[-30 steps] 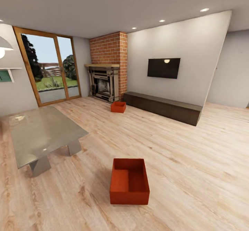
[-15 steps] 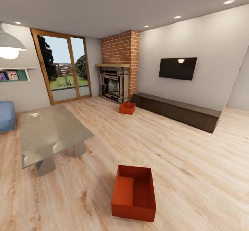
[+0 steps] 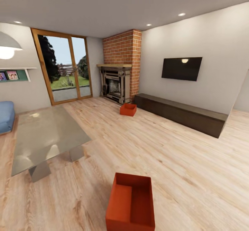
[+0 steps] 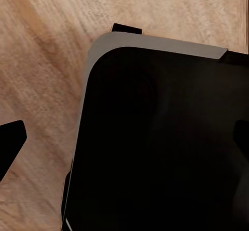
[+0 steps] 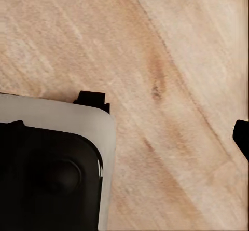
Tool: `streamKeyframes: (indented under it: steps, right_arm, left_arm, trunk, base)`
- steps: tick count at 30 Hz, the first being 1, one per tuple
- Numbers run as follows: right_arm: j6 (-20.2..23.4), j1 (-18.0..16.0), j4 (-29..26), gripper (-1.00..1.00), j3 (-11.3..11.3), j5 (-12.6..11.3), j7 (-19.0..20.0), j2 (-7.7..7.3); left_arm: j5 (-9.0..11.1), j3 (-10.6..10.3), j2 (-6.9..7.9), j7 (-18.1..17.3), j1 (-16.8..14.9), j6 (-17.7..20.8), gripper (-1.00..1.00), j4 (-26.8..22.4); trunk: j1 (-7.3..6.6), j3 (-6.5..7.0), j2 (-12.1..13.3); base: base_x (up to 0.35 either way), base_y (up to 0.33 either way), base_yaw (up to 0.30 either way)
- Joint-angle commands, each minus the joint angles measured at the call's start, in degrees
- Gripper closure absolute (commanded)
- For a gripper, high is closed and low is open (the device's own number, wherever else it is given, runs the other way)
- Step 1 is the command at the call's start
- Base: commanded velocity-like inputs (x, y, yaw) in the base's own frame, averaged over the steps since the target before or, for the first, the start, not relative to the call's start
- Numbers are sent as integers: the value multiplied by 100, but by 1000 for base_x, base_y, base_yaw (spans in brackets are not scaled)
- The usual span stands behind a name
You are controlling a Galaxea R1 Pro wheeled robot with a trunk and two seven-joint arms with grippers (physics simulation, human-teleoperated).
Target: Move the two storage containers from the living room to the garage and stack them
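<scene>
Orange-red near container (image 3: 130, 203): on the wood-plank floor (image 3: 180, 155) at 6 o'clock.
Far container (image 3: 128, 109): 12 o'clock, by the brick fireplace (image 3: 119, 72).
Fingers: both pairs were open and empty.
Progress: nothing lifted; both awaited moving.

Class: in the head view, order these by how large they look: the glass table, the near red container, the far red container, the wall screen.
1. Glass table
2. Near container
3. Wall screen
4. Far container
The containers differ through nearness alone.
</scene>
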Motion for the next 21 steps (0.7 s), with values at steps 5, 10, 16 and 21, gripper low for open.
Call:
streamKeyframes:
  steps: [5,10,16,21]
  right_arm:
    - [-31,-6,16,-100,44,-57,26,-6]
    - [-31,-6,16,-100,44,-40,26,-7]
    - [-31,-6,20,-100,55,-32,26,1]
    - [-31,-6,19,-100,66,-25,27,9]
  left_arm:
    - [30,10,3,-1,1,-25,-100,-31]
    - [29,15,3,0,1,-27,-100,-63]
    - [44,17,9,6,1,-22,-100,-65]
    - [46,17,11,7,1,-19,-100,-59]
  trunk:
    - [3,-5,-2]
    - [3,-5,-2]
    - [3,-5,-2]
    - [3,-5,-2]
  base:
    - [118,-73,0]
    - [14,-9,0]
    - [73,-1,0]
    - [258,0,0]
